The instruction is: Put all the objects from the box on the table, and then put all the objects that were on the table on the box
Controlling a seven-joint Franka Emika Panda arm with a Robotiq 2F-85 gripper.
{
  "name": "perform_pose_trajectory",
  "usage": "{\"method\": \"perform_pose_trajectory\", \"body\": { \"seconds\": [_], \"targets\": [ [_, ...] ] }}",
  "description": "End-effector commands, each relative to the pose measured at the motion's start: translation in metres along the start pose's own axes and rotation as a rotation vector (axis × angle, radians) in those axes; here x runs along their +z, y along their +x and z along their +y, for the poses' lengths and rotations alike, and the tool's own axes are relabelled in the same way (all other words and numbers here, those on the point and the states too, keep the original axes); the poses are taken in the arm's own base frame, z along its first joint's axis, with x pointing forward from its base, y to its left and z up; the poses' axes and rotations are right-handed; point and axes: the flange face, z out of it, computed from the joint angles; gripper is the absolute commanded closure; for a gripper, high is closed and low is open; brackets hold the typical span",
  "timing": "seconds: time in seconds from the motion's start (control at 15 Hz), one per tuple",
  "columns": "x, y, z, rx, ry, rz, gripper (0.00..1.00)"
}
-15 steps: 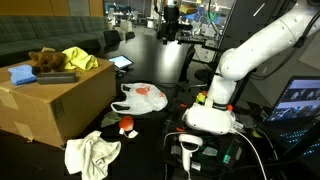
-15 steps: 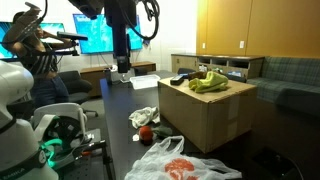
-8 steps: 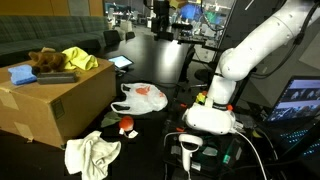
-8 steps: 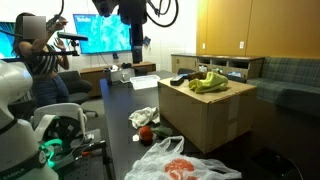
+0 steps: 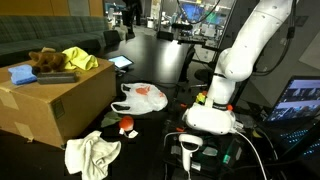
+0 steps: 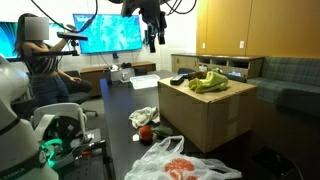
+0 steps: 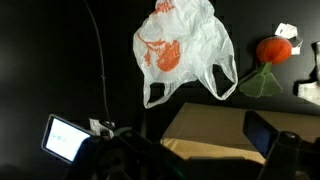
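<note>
- The dark, nearly black flat table (image 5: 160, 60) stands in an office-like room with a wood-panelled wall (image 6: 240, 30), a large lit wall screen (image 6: 105, 35) and a grey sofa (image 6: 290, 85).
- A person (image 6: 35, 60) stands beside the screen.
- The large brown cardboard box (image 5: 55, 100) rests on the table. A crumpled yellow cloth (image 5: 80, 58), a brown plush toy (image 5: 44, 60) and a blue folded item (image 5: 22, 73) lie on its top.
- On the table near the box lie a white plastic bag with orange print (image 7: 180, 50), a small red object (image 7: 272, 50), a crumpled white rag (image 5: 92, 153) and a tablet with a lit screen (image 7: 65, 138).
- The black two-finger gripper (image 6: 153, 38) of the white robot arm (image 5: 245, 60) hangs high above the table. Its fingers are spread and hold nothing.
- Compared with one second earlier, the gripper is higher and closer to the box. The box, bag, rag and red object are unmoved.
- The orange print on the bag is too blurred to read.
</note>
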Motion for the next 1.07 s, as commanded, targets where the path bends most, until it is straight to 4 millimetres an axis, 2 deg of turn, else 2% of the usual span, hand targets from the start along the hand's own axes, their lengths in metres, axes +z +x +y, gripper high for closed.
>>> {"method": "perform_pose_trajectory", "body": {
  "seconds": [0.0,0.13,0.47,1.0],
  "targets": [
    [-0.026,0.043,-0.037,-0.083,-0.03,0.036,0.0],
    [-0.031,0.064,-0.061,-0.152,-0.003,0.076,0.0],
    [-0.036,0.096,-0.101,-0.292,0.051,0.144,0.0],
    [-0.009,0.148,-0.179,-0.404,0.122,0.166,0.0]
  ]
}}
